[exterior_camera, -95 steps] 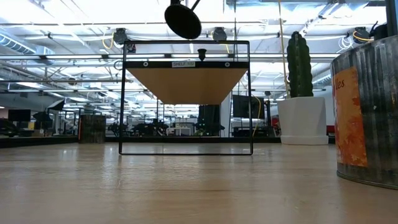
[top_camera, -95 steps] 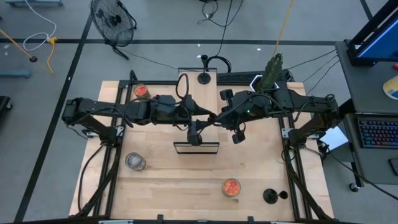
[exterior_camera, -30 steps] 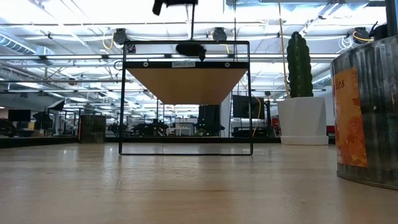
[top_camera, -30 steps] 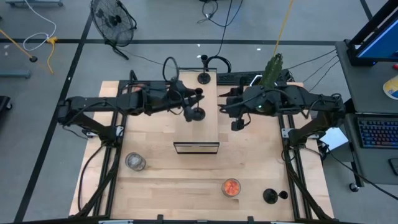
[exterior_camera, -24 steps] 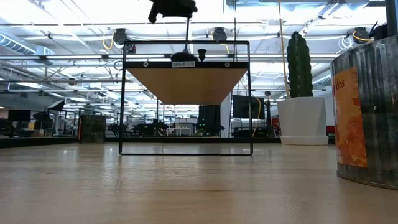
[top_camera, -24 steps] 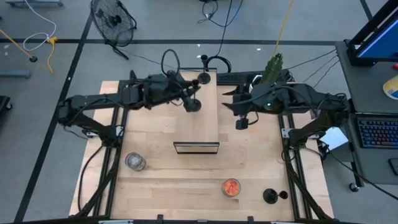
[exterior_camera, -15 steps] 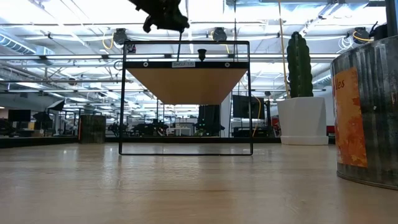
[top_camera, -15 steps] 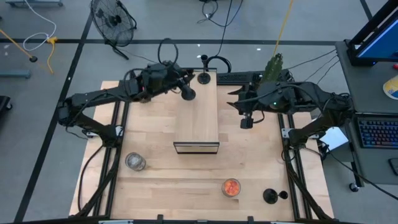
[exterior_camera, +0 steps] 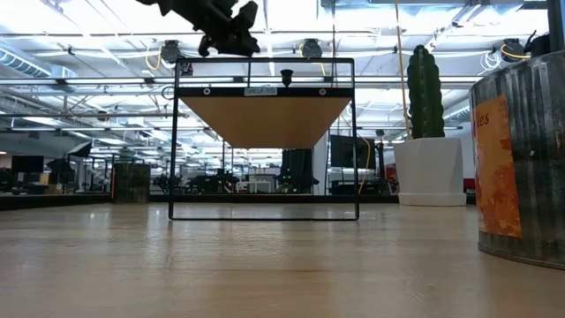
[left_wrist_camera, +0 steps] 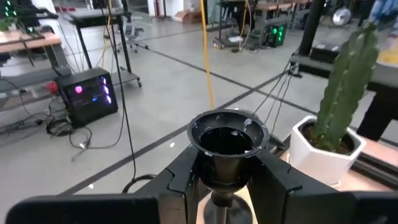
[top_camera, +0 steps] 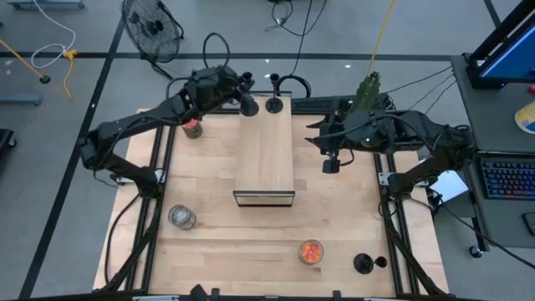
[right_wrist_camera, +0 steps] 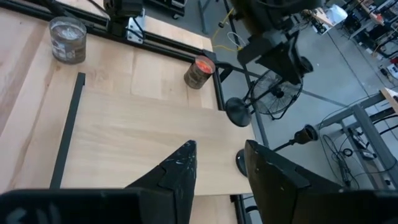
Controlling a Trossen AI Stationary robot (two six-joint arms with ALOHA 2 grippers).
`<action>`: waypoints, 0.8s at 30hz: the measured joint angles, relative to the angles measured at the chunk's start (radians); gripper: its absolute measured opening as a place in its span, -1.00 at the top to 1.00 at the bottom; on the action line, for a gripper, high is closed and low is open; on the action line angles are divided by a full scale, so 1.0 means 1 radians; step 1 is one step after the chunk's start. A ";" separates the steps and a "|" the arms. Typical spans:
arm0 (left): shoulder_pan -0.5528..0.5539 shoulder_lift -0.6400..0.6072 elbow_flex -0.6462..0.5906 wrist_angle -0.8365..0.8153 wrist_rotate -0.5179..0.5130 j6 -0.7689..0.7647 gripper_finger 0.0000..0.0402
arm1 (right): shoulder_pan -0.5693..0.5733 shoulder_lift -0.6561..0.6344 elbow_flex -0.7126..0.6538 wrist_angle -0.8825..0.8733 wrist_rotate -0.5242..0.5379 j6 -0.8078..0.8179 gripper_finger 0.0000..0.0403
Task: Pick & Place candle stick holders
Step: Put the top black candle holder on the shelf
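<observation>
Left end effector (left_wrist_camera: 227, 180): dark matte fingers are clamping the thin stem of a black candle stick holder (left_wrist_camera: 228, 138), round cup-shaped top glossy and facing the wrist camera. In the high view the left end effector (top_camera: 242, 94) is hanging over the far end of the long pale wooden box (top_camera: 264, 150), the held black candle stick holder (top_camera: 248, 104) at its tip. A second black holder (top_camera: 273, 104), round base and thin stem, is standing at the box's far end, just beside the held one.

Right end effector (top_camera: 330, 164): hovering over bare desk (top_camera: 226, 242) to the right of the box, fingers (right_wrist_camera: 178, 168) parted with nothing between them.

Outward: orange-red glass cup (top_camera: 192, 128) is sitting near the desk's far left corner; clear-silvery glass cup (top_camera: 181, 217) toward the near left; another orange-red glass cup (top_camera: 310, 252) near the front edge; third black holder (top_camera: 364, 263) at the near right. Desk is pale planked wood with a dark metal frame. Green cactus in a white pot (left_wrist_camera: 323, 146) is standing at the far right.
</observation>
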 joint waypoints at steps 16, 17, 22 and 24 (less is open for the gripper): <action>0.076 0.130 -0.001 0.131 0.014 -0.028 0.42 | 0.000 0.000 -0.026 0.007 0.000 0.029 0.38; 0.079 0.137 -0.001 0.131 0.019 -0.030 0.43 | 0.000 0.000 -0.026 0.007 0.000 0.029 0.38; 0.082 0.173 -0.001 0.133 0.012 -0.030 0.44 | 0.000 0.000 -0.026 0.007 0.000 0.029 0.38; 0.088 0.180 -0.001 0.134 0.008 -0.032 0.39 | 0.000 0.000 -0.026 0.007 0.000 0.029 0.38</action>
